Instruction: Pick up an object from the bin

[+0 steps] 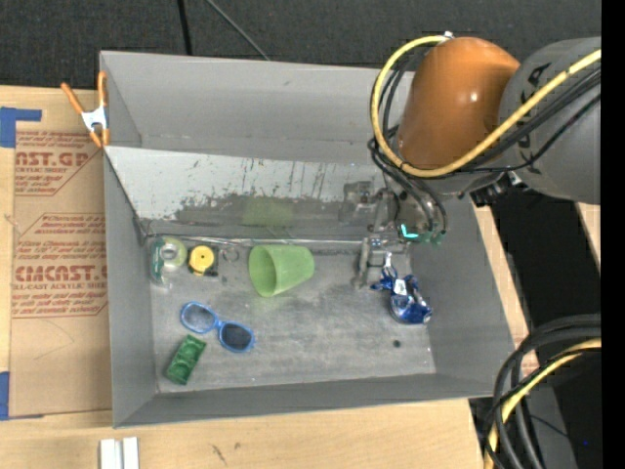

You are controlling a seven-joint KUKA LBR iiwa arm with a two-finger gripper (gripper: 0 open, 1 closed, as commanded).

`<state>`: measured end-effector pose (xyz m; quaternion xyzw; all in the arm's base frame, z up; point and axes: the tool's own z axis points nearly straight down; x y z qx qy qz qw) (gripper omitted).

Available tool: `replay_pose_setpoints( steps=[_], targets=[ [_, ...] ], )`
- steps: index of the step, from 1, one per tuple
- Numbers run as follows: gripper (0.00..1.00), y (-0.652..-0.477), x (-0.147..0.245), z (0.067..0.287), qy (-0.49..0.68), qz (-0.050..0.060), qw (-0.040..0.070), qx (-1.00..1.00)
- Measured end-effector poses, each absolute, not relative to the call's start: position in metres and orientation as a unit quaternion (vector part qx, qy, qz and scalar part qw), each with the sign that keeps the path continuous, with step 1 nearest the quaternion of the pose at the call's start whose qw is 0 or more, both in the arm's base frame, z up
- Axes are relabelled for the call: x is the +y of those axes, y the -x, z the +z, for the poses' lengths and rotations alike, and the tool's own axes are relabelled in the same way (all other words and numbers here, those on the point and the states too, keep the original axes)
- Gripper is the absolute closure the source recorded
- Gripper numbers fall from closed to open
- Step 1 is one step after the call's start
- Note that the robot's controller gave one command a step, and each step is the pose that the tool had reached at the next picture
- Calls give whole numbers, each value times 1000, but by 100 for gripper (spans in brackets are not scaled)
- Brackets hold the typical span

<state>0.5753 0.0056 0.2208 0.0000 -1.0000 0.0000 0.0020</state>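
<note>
Camera view — arm (459, 96) hangs near blue-white crumpled packet (406, 299).

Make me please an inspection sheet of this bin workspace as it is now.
Surface: grey metal bin, floor scratched and scuffed.
Job's things: blue and white crumpled thing at the floor's right, nearest the gripper; not seen held.
Clutter: green cup on its side, mid-floor; yellow round piece and pale round piece by the back wall, left; blue glasses and green block at front left.
Grippers: gripper low by the back wall, close behind the blue and white thing.
Cables: yellow cables loop round the orange wrist cover.
Surroundings: cardboard and orange clamp at left, wooden table top, black cables at bottom right.
</note>
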Motion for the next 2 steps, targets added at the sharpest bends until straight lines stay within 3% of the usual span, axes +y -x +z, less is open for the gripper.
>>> replay_pose_setpoints(
  steps=[1,2],
  targets=[
    [0,-574,-98,153,-172,0,0,-985],
    [0,-575,-119,83,-101,-1,-5,-995]
  ],
)
